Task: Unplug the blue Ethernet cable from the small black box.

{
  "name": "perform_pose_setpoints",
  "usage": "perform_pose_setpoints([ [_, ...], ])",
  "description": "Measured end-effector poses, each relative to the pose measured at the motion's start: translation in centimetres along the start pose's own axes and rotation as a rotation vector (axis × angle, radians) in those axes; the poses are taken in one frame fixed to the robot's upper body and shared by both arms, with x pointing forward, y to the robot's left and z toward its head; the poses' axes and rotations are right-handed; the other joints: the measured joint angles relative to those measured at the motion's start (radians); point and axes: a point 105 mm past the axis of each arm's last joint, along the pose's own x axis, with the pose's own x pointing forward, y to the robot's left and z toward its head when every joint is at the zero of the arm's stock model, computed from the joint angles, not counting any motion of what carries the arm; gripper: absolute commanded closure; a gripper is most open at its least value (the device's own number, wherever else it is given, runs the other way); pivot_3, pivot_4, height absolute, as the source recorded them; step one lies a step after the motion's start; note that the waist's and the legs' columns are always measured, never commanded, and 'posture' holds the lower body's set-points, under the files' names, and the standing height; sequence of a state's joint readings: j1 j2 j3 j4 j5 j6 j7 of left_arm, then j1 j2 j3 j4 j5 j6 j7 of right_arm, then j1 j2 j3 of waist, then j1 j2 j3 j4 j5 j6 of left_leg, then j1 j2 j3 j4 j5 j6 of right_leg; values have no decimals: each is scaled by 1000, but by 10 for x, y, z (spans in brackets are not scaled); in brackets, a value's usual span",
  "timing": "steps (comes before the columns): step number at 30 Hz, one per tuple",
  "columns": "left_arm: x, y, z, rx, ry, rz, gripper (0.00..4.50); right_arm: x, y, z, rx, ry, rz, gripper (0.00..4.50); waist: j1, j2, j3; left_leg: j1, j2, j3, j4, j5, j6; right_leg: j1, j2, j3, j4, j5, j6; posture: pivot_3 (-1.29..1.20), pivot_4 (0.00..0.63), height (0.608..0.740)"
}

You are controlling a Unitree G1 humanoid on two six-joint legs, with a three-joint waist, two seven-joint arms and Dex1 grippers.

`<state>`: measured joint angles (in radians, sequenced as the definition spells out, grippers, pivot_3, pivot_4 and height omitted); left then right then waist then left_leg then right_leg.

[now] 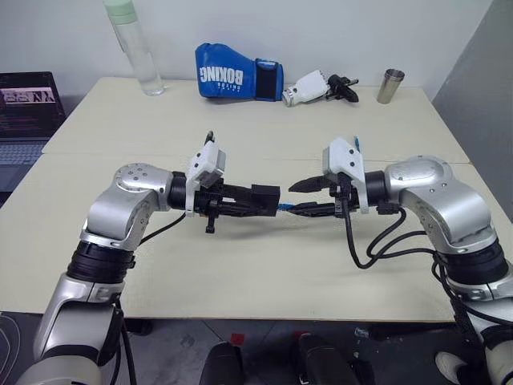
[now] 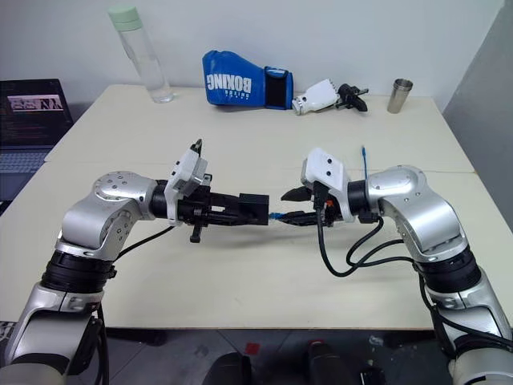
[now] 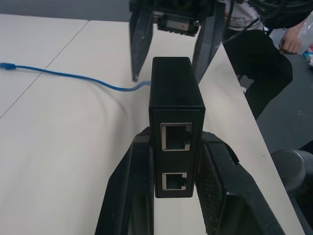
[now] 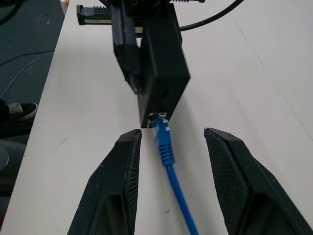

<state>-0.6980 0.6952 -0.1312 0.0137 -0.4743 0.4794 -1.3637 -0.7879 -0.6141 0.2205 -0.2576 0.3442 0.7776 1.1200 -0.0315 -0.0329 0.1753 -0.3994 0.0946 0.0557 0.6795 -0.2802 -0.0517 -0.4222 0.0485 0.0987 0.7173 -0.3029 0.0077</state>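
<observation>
While my left gripper [image 1: 255, 202] clamps the small black box [image 3: 176, 107], my right gripper [image 4: 168, 161] gapes apart — straddling the blue Ethernet cable [image 4: 166, 147], plugged in.

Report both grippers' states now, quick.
Left gripper: shut on the small black box.
Right gripper: open, fingers either side of the blue Ethernet cable, which is plugged in.

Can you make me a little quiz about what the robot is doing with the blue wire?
1. True or false: the cable is plugged into the box.
2. Which gripper holds the box: A left, B right?
3. Fill in: the right gripper's fingers are ___ on either side of the cable.

Key: 1 true. 2 A. 3 open.
</observation>
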Motion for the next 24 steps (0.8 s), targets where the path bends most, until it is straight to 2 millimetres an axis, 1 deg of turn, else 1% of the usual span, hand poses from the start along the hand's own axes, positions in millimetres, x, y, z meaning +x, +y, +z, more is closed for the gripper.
perform_pose_setpoints([
  [3, 1, -1, 1, -5, 4, -4, 3706, 2, 0, 3, 27, -6, 25, 2345, 0, 0, 0, 0, 0, 0, 0, 0, 0, 0, 0, 0, 0, 0, 0, 0, 150, 740],
  [6, 1, -2, 2, -4, 5, -4, 3706, 9, 1, 5, 43, 0, 56, 2345, -1, 0, 0, 0, 0, 0, 0, 0, 0, 0, 0, 0, 0, 0, 0, 0, 150, 740],
  [9, 1, -2, 2, -10, 7, -1, 3706, 13, 3, 2, 61, 11, 78, 2345, 0, 0, 0, 0, 0, 0, 0, 0, 0, 0, 0, 0, 0, 0, 0, 0, 150, 740],
  [15, 0, -2, 4, 1, 8, 2, 3706, 11, 9, 0, 94, 17, 131, 2345, 0, 0, 0, -1, 0, -1, 0, 0, 0, 0, 0, -1, 0, 0, 0, 0, 150, 740],
  [24, 0, -3, 4, 2, 8, 0, 3706, 15, 8, -2, 102, 21, 137, 2345, 0, 0, 0, -1, 0, -1, 0, 0, 0, 0, 0, -1, 0, 0, 0, 0, 150, 740],
])
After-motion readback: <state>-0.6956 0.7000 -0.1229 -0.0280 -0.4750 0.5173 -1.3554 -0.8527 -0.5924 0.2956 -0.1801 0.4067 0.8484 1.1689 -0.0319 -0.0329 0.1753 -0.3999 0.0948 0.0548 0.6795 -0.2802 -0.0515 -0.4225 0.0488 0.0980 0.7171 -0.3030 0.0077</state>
